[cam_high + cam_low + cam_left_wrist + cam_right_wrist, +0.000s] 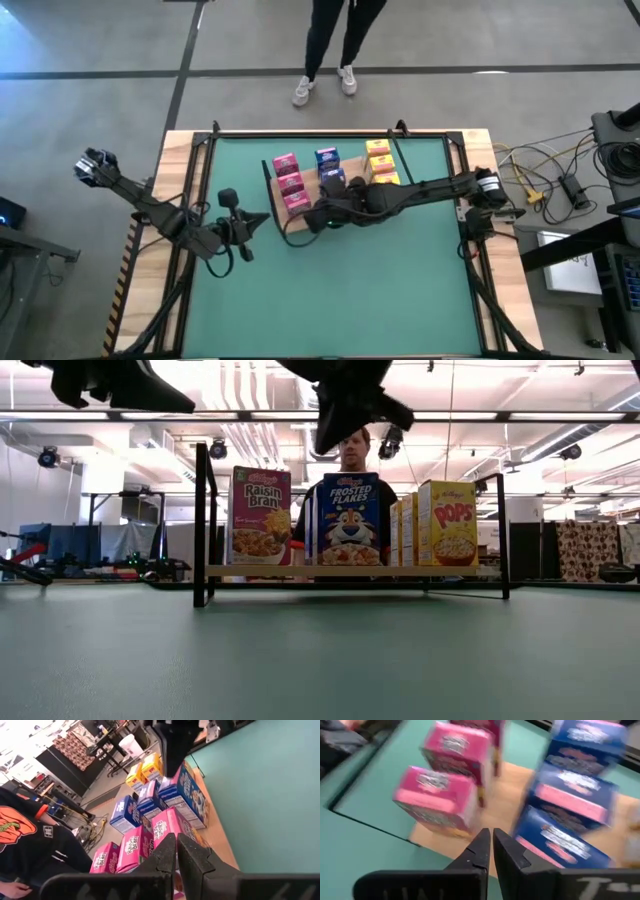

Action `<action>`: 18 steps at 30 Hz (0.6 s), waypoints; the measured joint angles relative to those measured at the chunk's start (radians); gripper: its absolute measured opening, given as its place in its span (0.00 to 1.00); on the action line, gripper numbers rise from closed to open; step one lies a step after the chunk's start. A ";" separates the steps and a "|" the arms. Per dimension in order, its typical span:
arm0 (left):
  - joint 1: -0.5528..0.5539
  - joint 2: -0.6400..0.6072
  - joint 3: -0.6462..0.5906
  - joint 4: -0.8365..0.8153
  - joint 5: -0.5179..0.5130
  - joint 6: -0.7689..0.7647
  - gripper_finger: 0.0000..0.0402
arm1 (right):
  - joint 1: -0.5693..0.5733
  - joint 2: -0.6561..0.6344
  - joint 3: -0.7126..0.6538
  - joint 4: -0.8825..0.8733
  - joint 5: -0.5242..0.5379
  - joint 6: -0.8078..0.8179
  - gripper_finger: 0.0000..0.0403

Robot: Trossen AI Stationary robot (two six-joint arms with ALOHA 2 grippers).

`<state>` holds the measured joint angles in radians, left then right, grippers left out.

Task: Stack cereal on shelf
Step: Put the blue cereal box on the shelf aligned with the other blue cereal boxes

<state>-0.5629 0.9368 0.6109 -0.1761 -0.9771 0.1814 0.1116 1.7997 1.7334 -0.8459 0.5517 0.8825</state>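
Note:
The shelf [311, 188] is a light-brown board with black wire end frames, lying at the far middle of the green mat. Three rows of cereal boxes stand upright on it: pink [290, 183], blue [328, 167] and yellow [381, 164]. In the low view the front boxes are the pink [260, 515], blue [350, 520] and yellow [448, 523]. My right gripper [315, 215] hovers shut above the board's near edge [450, 842], between the pink [440, 795] and blue [560, 840] rows. My left gripper [255, 222] waits shut, left of the shelf, above the mat.
A person stands beyond the table's far edge [330, 50], seen behind the boxes in the low view [352, 450]. Cables and gear lie right of the table [545, 180]. Green mat spreads open on the near side [340, 290]. A black cable [290, 236] loops below my right gripper.

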 joint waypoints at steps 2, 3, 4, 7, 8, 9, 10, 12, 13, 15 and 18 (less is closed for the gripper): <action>0.000 0.005 0.000 -0.008 0.001 0.000 0.00 | 0.000 0.012 0.035 -0.068 0.002 0.041 0.03; 0.000 0.008 0.000 -0.008 0.001 0.000 0.00 | 0.000 0.015 0.047 -0.090 0.007 0.055 0.03; 0.000 0.012 0.000 -0.004 0.000 0.000 0.00 | 0.001 0.016 0.049 -0.118 0.026 0.072 0.03; 0.000 0.018 0.000 -0.006 0.000 0.000 0.00 | 0.002 0.017 0.048 -0.144 0.060 0.102 0.03; 0.000 0.021 0.000 -0.004 0.000 0.000 0.00 | 0.002 0.017 0.046 -0.155 0.069 0.109 0.03; 0.000 0.022 0.000 -0.004 0.000 0.000 0.00 | 0.002 0.018 0.044 -0.158 0.079 0.111 0.03; 0.000 0.022 0.000 -0.007 0.000 0.000 0.00 | 0.002 0.018 0.043 -0.153 0.088 0.111 0.03; 0.000 0.022 0.000 -0.002 0.000 0.000 0.00 | 0.002 0.018 0.035 -0.151 0.104 0.111 0.03; 0.000 0.021 0.000 -0.002 0.000 0.000 0.00 | 0.002 0.018 0.031 -0.153 0.106 0.111 0.03; 0.000 0.020 0.001 -0.003 0.000 0.000 0.00 | 0.002 0.019 0.023 -0.151 0.106 0.111 0.03; 0.000 0.020 0.001 -0.003 0.000 0.000 0.00 | 0.002 0.019 0.018 -0.143 0.121 0.111 0.03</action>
<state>-0.5629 0.9565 0.6117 -0.1792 -0.9768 0.1818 0.1135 1.8187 1.7518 -0.9884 0.6727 0.9939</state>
